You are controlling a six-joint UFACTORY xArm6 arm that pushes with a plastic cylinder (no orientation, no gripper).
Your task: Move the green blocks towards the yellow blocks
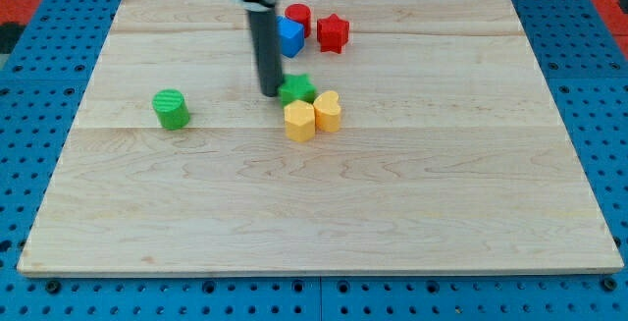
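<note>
Two green blocks: a green star (pixel 297 88) touching the yellow blocks (pixel 312 116) mid-board; a green cylinder (pixel 171 108) well apart, toward the left edge.
Tip (pixel 271 93): a bare rod, no claw, set against the star's left.
Handling: judged light, rigid, easily slid; best pushed centrally on the cylinder's left face.

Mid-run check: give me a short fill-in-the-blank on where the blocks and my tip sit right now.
1. My tip sits at the view's left side of the green ____ block.
2. The green star touches the yellow blocks; the green cylinder stands alone toward the view's ____.
3. The number of yellow blocks is ____.
4. Beside the blue block near the view's top, the number of red blocks is ____.

Missing words: star; left; two; two
</note>
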